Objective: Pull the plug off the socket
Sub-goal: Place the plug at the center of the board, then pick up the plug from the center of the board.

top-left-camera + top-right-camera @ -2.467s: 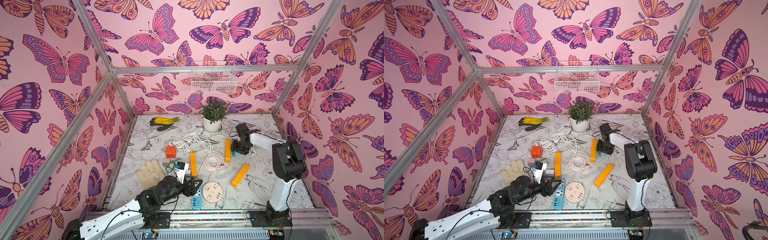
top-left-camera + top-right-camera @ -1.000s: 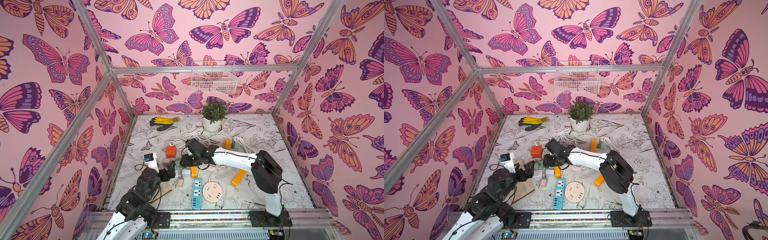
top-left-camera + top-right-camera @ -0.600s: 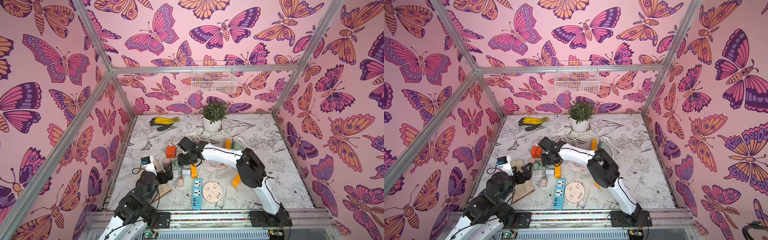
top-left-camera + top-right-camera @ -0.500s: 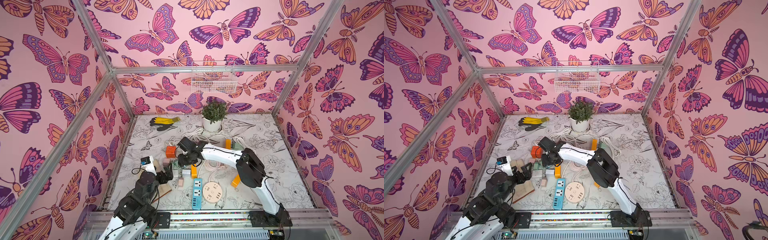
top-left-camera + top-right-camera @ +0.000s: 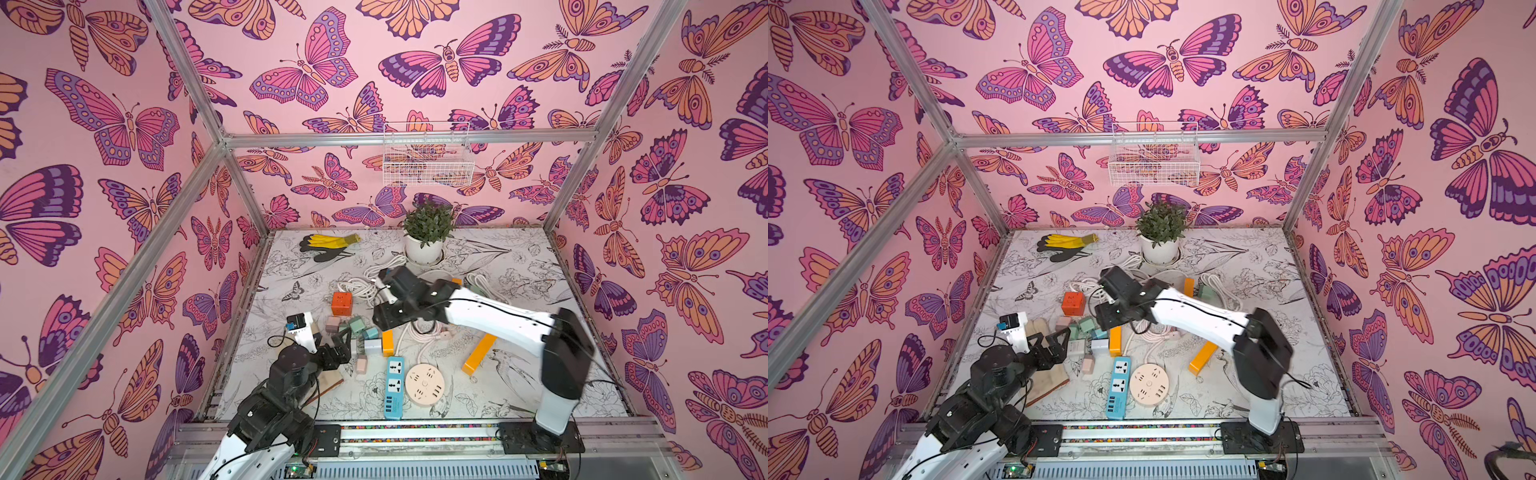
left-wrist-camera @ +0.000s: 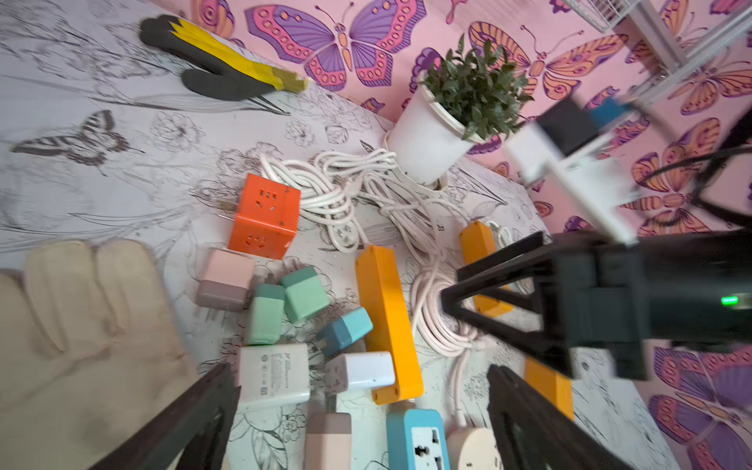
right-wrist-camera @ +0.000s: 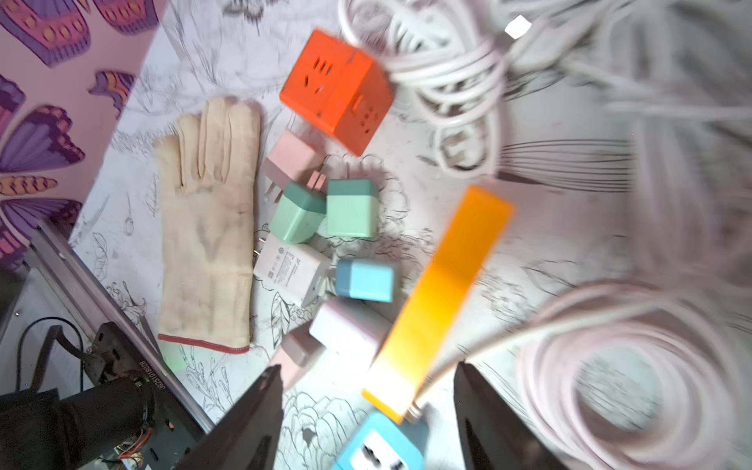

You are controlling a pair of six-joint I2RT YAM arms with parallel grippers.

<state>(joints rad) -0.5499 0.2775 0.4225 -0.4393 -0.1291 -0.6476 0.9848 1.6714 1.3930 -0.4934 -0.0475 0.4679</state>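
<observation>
My left gripper (image 5: 1054,334) hung nearest to me, to the left of the orange strip (image 5: 387,343), spread wide and grasping nothing. A scatter of loose plugs lay between it and the strip. At the strip's near end lay a blue power strip (image 5: 394,386), the two almost meeting end to end. The small white plug (image 6: 360,371) sat pressed against the orange strip's left side, close to that near end. Whether its pins were seated in a socket I could not tell. Further along, a blue plug (image 6: 346,329) lay just beside the strip's left side, and two green plugs (image 6: 305,295) lay left of that. My right gripper (image 7: 368,368) hovered above the strip's far end, jaws parted and empty. Beyond the strip and to its left stood the orange cube socket (image 5: 341,303). The potted plant (image 5: 428,232) stood well beyond the strip, to its right.
</observation>
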